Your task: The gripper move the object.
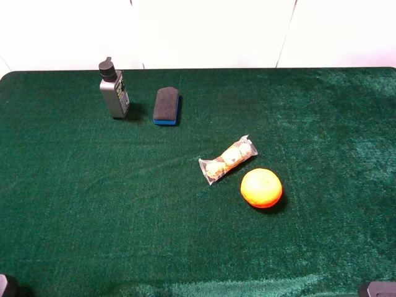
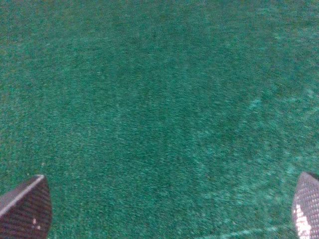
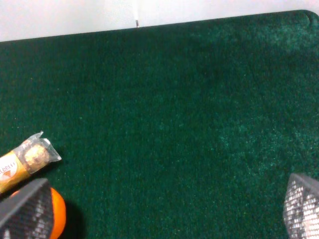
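The orange fruit (image 1: 261,187) lies on the green cloth, right of the table's middle. A clear packet of beige balls (image 1: 228,159) lies just up and left of it, close by but apart. In the right wrist view my right gripper (image 3: 164,211) is open and empty, and the orange (image 3: 58,220) peeks out from behind one fingertip (image 3: 27,211), with the packet (image 3: 25,159) beside it. My left gripper (image 2: 167,209) is open and empty over bare cloth. Only dark bits of the arms show at the near corners of the high view.
A grey bottle with a black cap (image 1: 114,90) stands at the back left. A black and blue eraser (image 1: 166,105) lies to its right. The green-clothed table (image 1: 93,204) ends at a white wall at the back.
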`<action>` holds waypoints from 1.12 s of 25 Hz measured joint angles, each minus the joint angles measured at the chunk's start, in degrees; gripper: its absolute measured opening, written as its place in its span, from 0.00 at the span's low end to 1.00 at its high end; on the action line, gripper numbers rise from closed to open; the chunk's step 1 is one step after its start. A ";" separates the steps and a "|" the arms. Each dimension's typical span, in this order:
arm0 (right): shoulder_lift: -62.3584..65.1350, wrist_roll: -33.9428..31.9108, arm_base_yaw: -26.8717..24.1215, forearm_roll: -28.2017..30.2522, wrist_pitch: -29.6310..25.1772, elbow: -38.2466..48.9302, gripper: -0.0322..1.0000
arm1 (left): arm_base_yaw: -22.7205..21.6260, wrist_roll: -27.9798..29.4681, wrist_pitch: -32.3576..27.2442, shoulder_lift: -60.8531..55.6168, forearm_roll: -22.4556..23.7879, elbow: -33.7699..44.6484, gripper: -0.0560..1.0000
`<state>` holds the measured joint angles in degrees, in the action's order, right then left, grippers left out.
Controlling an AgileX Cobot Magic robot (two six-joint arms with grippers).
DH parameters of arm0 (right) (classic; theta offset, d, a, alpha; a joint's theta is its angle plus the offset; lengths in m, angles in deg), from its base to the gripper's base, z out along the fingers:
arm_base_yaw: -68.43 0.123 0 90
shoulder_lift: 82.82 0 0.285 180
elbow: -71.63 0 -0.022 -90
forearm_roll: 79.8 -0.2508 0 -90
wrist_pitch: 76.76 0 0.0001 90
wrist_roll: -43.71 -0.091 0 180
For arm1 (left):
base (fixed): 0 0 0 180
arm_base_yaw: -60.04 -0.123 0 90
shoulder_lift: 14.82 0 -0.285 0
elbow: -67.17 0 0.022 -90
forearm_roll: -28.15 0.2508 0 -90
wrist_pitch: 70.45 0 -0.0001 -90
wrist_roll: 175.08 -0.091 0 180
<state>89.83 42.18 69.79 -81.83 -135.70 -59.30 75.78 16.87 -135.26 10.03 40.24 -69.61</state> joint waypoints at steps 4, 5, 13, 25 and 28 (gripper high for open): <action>0.00 0.00 0.00 0.00 0.00 0.00 0.70 | -4.90 -3.58 2.99 -5.53 -1.27 4.61 0.98; 0.00 0.00 0.00 0.00 0.00 0.00 0.70 | -6.08 -4.65 3.24 -6.47 -1.82 4.95 0.98; 0.00 0.00 0.00 0.00 0.00 0.00 0.70 | -12.30 -9.10 3.78 -13.84 -5.23 5.09 0.98; 0.00 0.00 0.00 0.00 0.00 0.00 0.70 | -13.25 -11.95 3.77 -17.47 -6.72 5.09 0.98; 0.00 0.00 0.00 0.00 0.00 0.00 0.70 | -13.25 -11.95 3.77 -17.47 -6.72 5.09 0.98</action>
<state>89.83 42.18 69.79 -81.83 -135.70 -59.30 62.53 4.92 -131.49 -7.43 33.53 -64.52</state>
